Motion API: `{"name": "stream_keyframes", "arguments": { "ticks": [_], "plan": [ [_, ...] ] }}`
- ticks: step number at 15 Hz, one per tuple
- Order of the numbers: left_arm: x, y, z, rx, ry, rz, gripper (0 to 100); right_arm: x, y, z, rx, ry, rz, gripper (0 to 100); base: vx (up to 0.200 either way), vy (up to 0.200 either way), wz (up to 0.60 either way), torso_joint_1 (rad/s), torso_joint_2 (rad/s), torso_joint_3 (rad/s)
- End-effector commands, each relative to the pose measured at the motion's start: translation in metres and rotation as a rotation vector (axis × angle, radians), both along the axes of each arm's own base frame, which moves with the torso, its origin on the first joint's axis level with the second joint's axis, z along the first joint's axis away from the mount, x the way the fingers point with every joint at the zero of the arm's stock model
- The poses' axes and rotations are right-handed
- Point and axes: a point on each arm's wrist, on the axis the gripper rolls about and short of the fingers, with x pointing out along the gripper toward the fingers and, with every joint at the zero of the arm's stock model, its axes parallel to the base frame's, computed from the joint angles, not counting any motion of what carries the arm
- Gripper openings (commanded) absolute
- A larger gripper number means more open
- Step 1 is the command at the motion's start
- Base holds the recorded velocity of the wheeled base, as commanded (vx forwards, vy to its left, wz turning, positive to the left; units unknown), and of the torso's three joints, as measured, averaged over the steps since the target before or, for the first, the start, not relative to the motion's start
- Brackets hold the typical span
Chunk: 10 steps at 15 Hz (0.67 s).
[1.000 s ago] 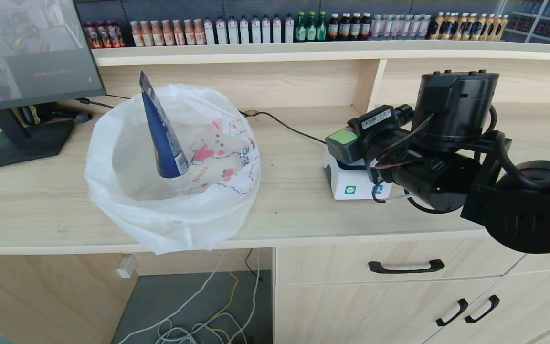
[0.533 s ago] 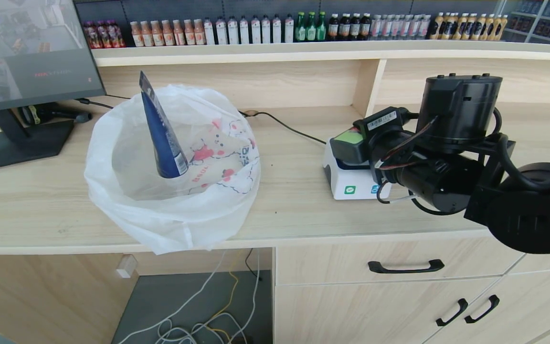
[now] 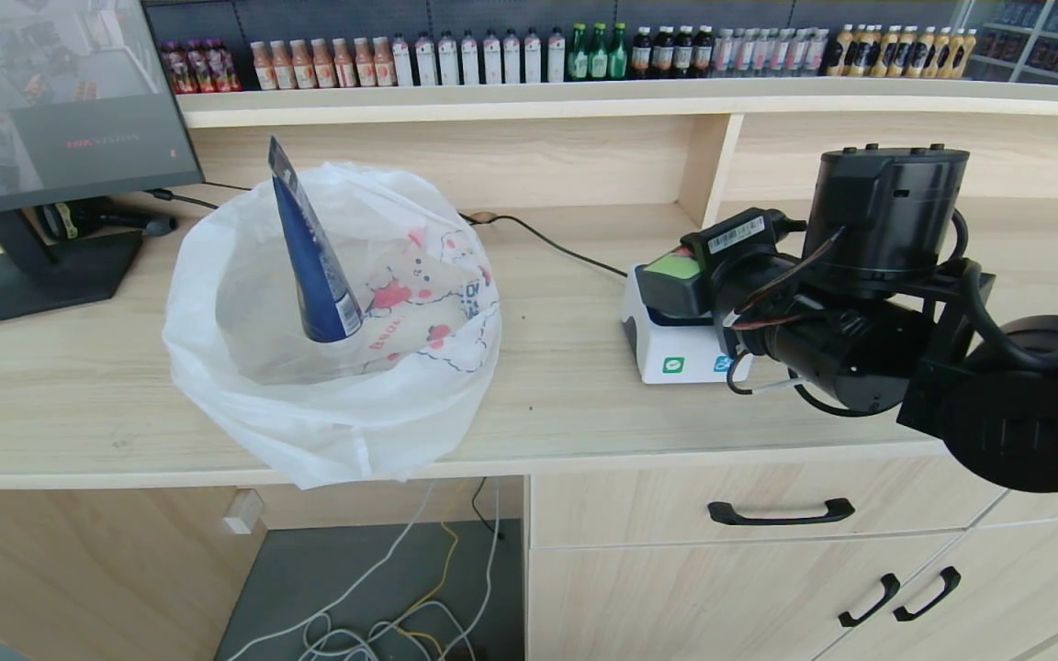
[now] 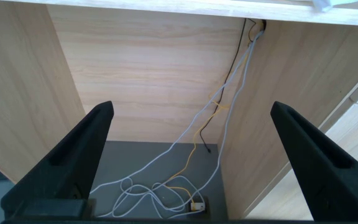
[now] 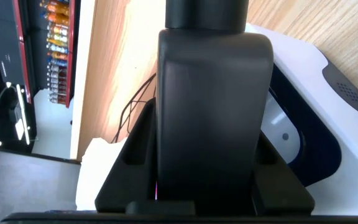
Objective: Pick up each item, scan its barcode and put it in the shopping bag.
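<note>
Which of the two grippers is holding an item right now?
The right gripper, shut on a dark box with a green face at the white scanner; the left gripper hangs open below the counter.

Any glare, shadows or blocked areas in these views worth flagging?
Head view: room reflections wash over the monitor; the shopping bag casts a soft shadow on the counter. Right wrist view: the held dark item hides part of the scanner.

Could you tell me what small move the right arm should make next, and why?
Probably, once the scan registers, carry the dark green-faced item left toward the shopping bag: the right tool holds it at the white scanner, and the bag stands open.
</note>
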Motion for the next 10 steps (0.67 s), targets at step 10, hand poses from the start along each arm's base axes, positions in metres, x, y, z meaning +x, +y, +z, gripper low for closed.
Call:
{"name": "stream_keyframes", "arguments": {
  "ticks": [10],
  "plan": [
    [0.0,0.0,0.0,0.0,-0.001,0.0,100,-0.0059,-0.004,0.0004,0.0,0.003,-0.001,0,0.0,0.0,0.0,0.0,0.0,0.0]
  ]
}}
